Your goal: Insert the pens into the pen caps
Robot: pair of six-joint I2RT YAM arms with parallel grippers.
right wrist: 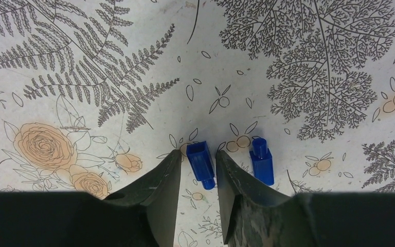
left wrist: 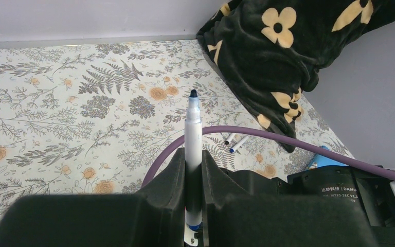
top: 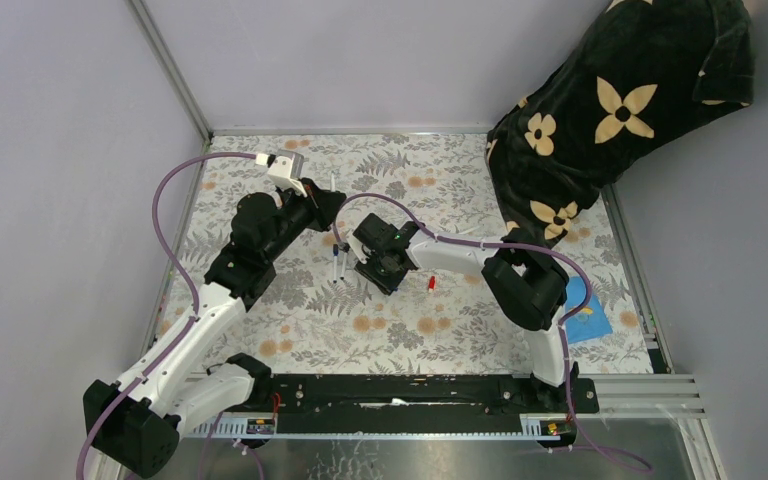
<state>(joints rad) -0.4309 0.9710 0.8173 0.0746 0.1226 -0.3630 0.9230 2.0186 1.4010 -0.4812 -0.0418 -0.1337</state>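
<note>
Nearest the lens in the left wrist view, the left hand is clamped tight on a slim white-barrelled marker pen. The pen stands upright between the black fingers, its small dark tip pointing away from the wrist and its blue end down near the palm. A purple cable arcs across behind it.

In the right wrist view, the right hand sits low over the floral-printed counter. Its fingers are narrowly apart, 1 on each side of a short blue plastic cap lying with its square open end away from the wrist. The pads do not yet press the cap. A second blue plastic cap lies just right of the right finger.

From above, both hands meet near the counter's middle. 2 more white pens lie side by side just left of the right hand, and a small red cap lies just to its right. A black plush fabric with cream flowers fills the far right corner, and a blue cloth lies at the right edge.
</note>
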